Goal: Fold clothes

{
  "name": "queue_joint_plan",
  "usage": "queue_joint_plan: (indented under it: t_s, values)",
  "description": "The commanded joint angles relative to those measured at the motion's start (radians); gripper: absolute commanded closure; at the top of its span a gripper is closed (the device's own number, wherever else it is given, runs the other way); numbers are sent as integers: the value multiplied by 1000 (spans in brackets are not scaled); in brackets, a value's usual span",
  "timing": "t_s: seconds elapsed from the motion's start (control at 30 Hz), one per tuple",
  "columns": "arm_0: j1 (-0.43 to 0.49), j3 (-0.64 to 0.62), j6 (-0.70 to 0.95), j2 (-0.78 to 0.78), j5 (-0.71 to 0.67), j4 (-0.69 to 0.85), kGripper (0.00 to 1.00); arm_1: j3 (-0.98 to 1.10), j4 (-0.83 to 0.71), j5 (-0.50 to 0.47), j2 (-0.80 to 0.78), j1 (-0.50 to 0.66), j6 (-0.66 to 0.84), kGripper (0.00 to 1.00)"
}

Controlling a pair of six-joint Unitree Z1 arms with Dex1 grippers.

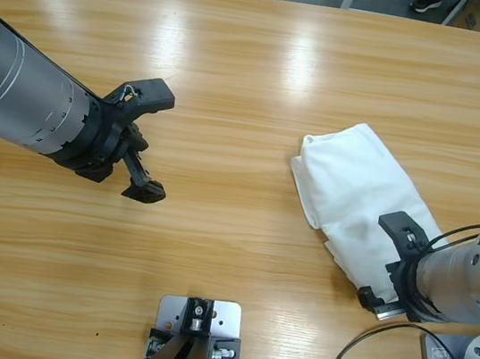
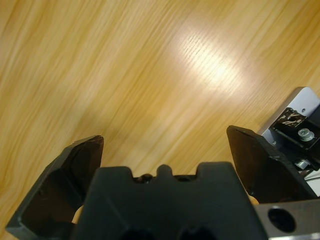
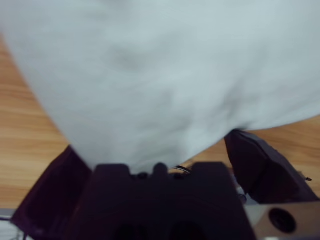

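Observation:
The clothes are one white T-shirt, folded into a compact bundle on the right half of the wooden table. My right gripper sits at the bundle's near right end, jaws spread wide. In the right wrist view the white cloth fills the upper picture and drapes over the gap of the right gripper, covering the left jaw's tip. My left gripper hovers open over bare wood on the left half, far from the shirt. The left wrist view shows the left gripper with only wood between its jaws.
The table's far edge runs along the top, with grey floor beyond it and a person's shoe there. Black cables loop at the lower right. Bare wood spans the middle between the two arms.

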Motion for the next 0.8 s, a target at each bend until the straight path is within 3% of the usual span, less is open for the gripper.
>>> queue_joint_plan:
  t_s: [0.03, 0.17, 0.3, 0.63, 0.8]
  values:
    - [-14, 39, -9, -22, 10, 15, 36, -34, 146, -21, -165, 10, 8, 14]
    - [-17, 55, -13, -15, 8, 13, 36, -274, 436, -68, -349, 10, -45, 55]
    - [-26, 66, -20, -10, 8, 5, 36, -341, 491, -59, -393, 10, -49, 55]
    - [-39, 70, -32, -11, 13, 1, 36, 19, -16, -77, -204, 10, -94, 55]
    - [-39, 68, -32, -7, 14, 0, 36, 13, -3, -98, -270, 10, -122, 59]
